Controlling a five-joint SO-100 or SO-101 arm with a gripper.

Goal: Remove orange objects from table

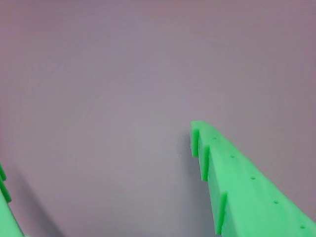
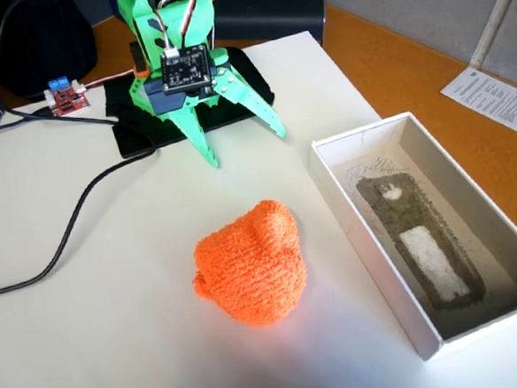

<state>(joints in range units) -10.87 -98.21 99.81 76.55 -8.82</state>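
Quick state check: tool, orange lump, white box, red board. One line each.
tool: open, empty, fingers spread above the table.
orange lump: resting on the table, not gripped, outside the box.
white box: open-topped, no orange lump inside.
red board: on the table, wired.

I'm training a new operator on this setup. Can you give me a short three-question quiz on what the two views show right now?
1. True or false: the orange lump already lies inside the white box.
2. How do the jaws of the gripper stand in the fixed view? A open, B shut on the lump, C out of view.
3. What does the wrist view show between the green fingers?

Key:
1. False; it lies on the table, left of the box.
2. A.
3. Only bare table surface; no lump.
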